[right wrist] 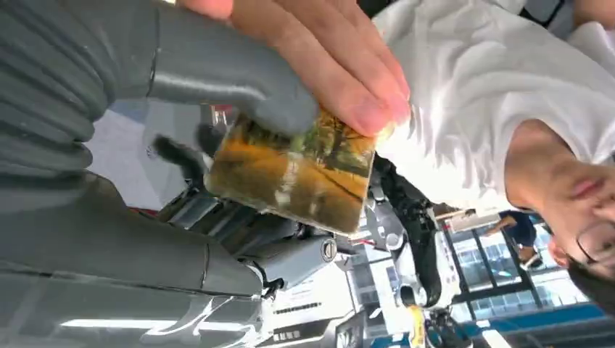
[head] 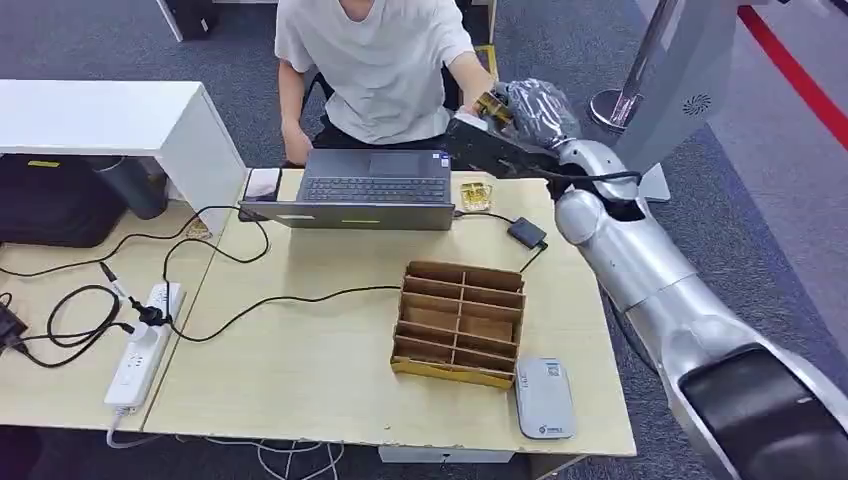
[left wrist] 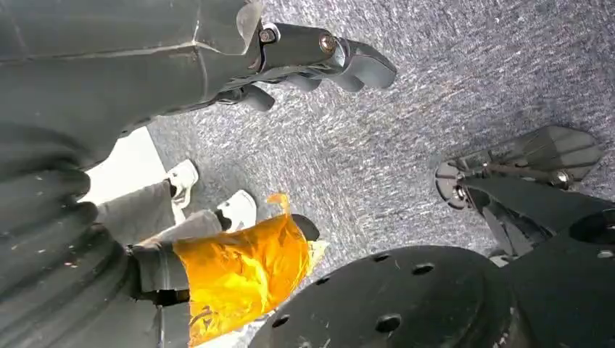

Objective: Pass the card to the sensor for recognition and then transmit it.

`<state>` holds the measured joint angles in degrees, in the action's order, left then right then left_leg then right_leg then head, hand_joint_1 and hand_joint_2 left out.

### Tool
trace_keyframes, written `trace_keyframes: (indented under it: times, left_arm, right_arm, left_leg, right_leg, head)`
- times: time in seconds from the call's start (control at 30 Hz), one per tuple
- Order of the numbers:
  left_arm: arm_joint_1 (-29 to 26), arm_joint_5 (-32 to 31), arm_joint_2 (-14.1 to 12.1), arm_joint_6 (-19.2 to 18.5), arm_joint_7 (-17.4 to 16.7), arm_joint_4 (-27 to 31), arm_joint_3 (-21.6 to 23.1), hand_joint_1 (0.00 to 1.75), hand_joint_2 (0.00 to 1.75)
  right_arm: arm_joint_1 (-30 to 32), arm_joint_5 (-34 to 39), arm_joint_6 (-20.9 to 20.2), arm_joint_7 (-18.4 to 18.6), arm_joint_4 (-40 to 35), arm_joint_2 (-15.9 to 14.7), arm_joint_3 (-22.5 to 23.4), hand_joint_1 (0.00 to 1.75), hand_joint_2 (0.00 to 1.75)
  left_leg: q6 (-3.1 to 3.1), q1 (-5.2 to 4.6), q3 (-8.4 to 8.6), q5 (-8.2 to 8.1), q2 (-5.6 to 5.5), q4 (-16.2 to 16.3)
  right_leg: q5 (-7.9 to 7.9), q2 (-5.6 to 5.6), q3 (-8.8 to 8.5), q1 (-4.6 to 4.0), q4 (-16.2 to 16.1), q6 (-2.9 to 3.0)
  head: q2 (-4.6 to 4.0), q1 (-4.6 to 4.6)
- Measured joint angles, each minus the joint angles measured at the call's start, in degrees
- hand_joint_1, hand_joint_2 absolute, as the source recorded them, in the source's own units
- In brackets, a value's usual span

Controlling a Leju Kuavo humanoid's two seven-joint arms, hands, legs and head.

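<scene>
Nearest me, the grey sensor (head: pixel 545 398) is lying at the bench (head: pixel 300 370) edge beside the cardboard divider box (head: pixel 460 322), so I'm judging recognition done and the handover underway. Beyond the laptop (head: pixel 372 189), I'm holding the right hand (head: pixel 497 110) extended toward the seated person (head: pixel 375 60), its fingers (right wrist: pixel 246 90) pinching the card (right wrist: pixel 294 170) so its far edge is sticking out for taking. Their hand (right wrist: pixel 341 51) is already touching that edge. My left hand (left wrist: pixel 319 58) is hanging over carpet, fingers held open, holding nothing.
</scene>
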<state>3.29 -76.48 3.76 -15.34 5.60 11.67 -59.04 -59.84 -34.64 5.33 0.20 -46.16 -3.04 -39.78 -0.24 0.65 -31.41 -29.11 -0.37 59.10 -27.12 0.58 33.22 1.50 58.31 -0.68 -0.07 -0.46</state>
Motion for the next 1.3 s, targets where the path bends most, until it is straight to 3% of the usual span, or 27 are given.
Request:
trace_keyframes:
  times: [0.2, 0.43, 0.6, 0.97, 1.1, 1.3]
  left_arm:
    - [-0.1, 1.2, -0.2, 1.5, -0.1, 0.0, 0.0, 0.0, 1.75]
    - [-0.3, 2.8, -0.2, 1.7, -0.9, 0.0, -0.3, 0.0, 1.75]
    - [-0.5, 4.2, 0.1, 2.5, -1.3, 0.0, -1.6, 0.0, 1.75]
    - [-1.1, 6.2, 0.9, 4.0, -2.1, 0.0, -4.8, 0.0, 1.75]
    - [-1.1, 6.5, 1.2, 4.5, -2.4, 0.0, -5.9, 0.0, 1.75]
    - [-1.1, 7.0, 1.5, 5.0, -2.6, 0.0, -7.0, 0.0, 1.75]
  right_arm:
    - [1.2, 0.4, 1.8, -2.3, 0.0, 0.0, -1.2, 0.0, 1.75]
    - [8.6, 1.6, 4.8, -5.1, -11.3, -3.9, -1.6, 0.0, 1.75]
    - [18.5, 1.5, 7.8, -7.5, -24.7, -8.9, -0.3, 0.0, 1.75]
    - [45.7, -9.4, 16.3, -11.2, -52.7, -19.8, 4.9, 0.0, 1.75]
    - [55.0, -12.1, 18.5, -11.8, -58.5, -22.7, 6.7, 0.0, 1.75]
    - [64.1, -13.9, 19.1, -11.7, -62.8, -24.4, 8.1, 0.0, 1.75]
  left_leg:
    - [0.0, 0.0, 0.02, 0.0, 0.0, 0.0]
    - [0.0, 0.0, 0.0, -0.01, -0.02, 0.0]
    - [-0.01, 0.0, -0.03, -0.04, -0.07, 0.0]
    - [0.03, 0.0, -0.12, -0.12, -0.21, 0.0]
    - [0.04, 0.0, -0.14, -0.17, -0.2, 0.0]
    - [0.06, 0.0, -0.13, -0.18, -0.17, 0.0]
  right_leg:
    - [0.0, 0.0, 0.04, -0.01, 0.0, 0.0]
    - [0.0, -0.02, 0.06, -0.01, 0.0, 0.0]
    - [-0.01, -0.08, 0.06, -0.01, -0.1, 0.0]
    - [-0.11, -0.19, 0.07, -0.01, -0.2, -0.1]
    - [-0.12, -0.21, 0.08, -0.01, -0.2, -0.1]
    - [-0.13, -0.19, 0.07, -0.01, -0.2, -0.1]
  head:
    - [0.0, 0.0]
    - [0.0, 0.0]
    - [0.0, 0.0]
    - [0.0, 0.0]
    - [0.0, 0.0]
    - [0.0, 0.0]
